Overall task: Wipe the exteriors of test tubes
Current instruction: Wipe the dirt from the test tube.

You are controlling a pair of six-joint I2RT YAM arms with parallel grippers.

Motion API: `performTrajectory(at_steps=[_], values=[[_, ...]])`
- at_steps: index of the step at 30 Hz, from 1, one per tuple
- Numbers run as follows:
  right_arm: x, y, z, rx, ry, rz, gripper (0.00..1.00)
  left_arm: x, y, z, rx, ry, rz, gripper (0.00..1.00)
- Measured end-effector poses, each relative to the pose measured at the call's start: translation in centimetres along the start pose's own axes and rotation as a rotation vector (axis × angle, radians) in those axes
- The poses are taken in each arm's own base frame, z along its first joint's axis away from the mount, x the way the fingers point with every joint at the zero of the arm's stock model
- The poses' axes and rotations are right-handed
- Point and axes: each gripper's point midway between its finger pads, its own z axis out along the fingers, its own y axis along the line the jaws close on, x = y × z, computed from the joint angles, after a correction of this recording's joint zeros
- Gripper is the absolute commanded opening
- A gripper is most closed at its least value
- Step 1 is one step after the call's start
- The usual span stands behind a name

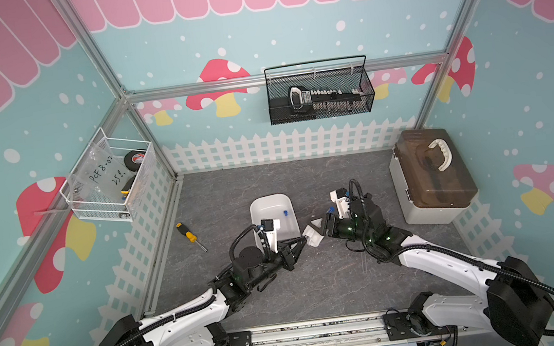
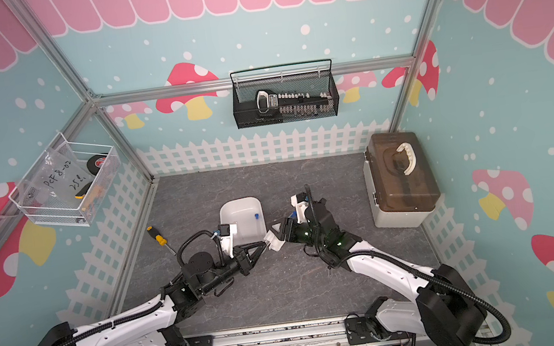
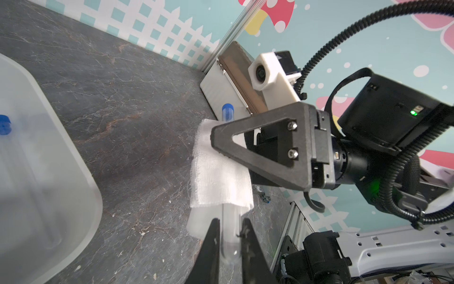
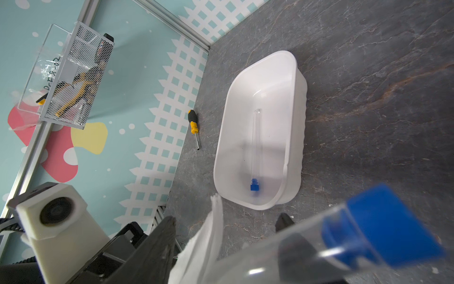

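My left gripper (image 3: 231, 221) is shut on the round bottom end of a clear test tube (image 3: 231, 243). The tube runs up through a folded white gauze cloth (image 3: 218, 177), and its blue cap (image 3: 227, 110) pokes out beyond. My right gripper (image 4: 226, 220) holds the cloth (image 4: 206, 241) about the tube (image 4: 294, 248), its jaws standing fairly wide. Both top views show the two grippers meeting above the table beside the tray, at the cloth (image 1: 313, 236). A second blue-capped test tube (image 4: 256, 145) lies in the white tray (image 4: 292, 73).
A yellow-and-black screwdriver (image 1: 190, 236) lies on the table left of the tray (image 1: 265, 203). A brown-lidded box (image 1: 432, 177) stands at the right wall. A black wire basket (image 1: 319, 91) hangs on the back wall and a white one (image 1: 109, 182) on the left wall.
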Motion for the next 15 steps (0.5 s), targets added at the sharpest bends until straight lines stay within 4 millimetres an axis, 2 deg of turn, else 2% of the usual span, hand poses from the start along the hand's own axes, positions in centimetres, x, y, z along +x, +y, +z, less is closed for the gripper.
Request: performTrajectory(at_steps=[7, 12, 15], values=[[0.2, 0.0, 0.1, -0.014, -0.006, 0.019, 0.43, 0.7, -0.1, 0.5, 0.006, 0.013, -0.010, 0.14], [-0.1, 0.3, 0.3, -0.028, -0.023, 0.029, 0.34, 1.5, -0.1, 0.9, 0.006, 0.031, -0.015, 0.14], [-0.4, 0.4, 0.3, -0.029, -0.041, 0.026, 0.33, 1.8, -0.2, 1.0, 0.009, 0.037, -0.018, 0.14]])
